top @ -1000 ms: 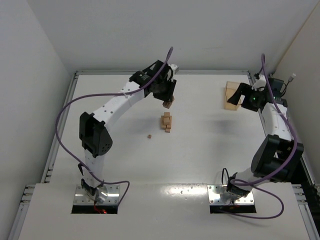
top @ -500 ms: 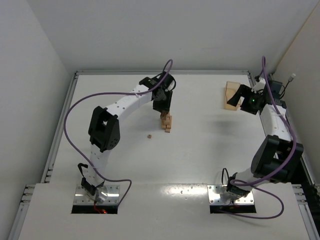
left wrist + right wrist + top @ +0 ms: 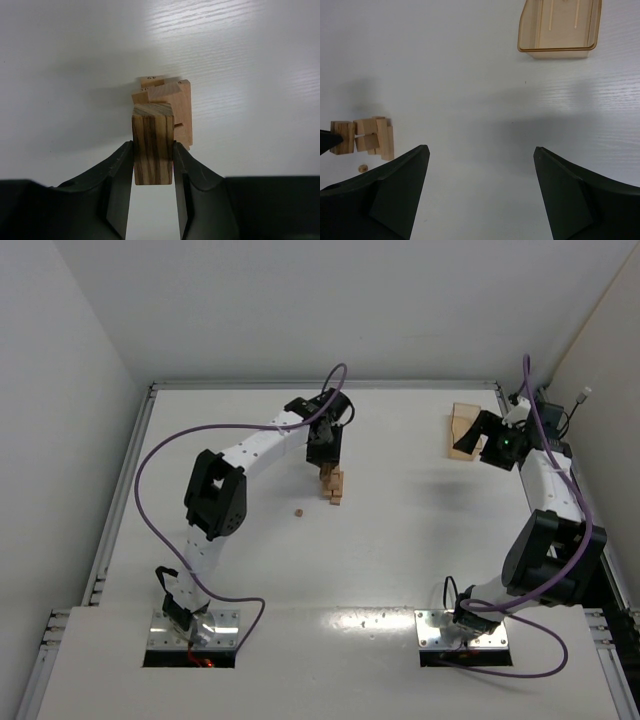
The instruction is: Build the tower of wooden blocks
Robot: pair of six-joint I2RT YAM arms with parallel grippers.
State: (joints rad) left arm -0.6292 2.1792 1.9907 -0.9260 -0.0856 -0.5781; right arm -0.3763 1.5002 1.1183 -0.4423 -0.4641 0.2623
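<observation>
The wood block tower [image 3: 333,486] is a small stack of light-tan blocks in the middle of the white table; it also shows in the left wrist view [image 3: 172,102] and at the left of the right wrist view [image 3: 375,136]. My left gripper [image 3: 325,462] is shut on a darker striped wooden block [image 3: 153,150] and holds it right over the left edge of the stack. My right gripper [image 3: 480,155] is open and empty, high above the table at the far right [image 3: 492,445].
A tan plastic bin lies at the back right, also in the right wrist view [image 3: 559,25]. A tiny brown bit [image 3: 298,511] lies on the table left of the tower.
My left gripper has carried the striped block from behind the stack down and forward until it sits right over the stack. The right arm has barely moved.
</observation>
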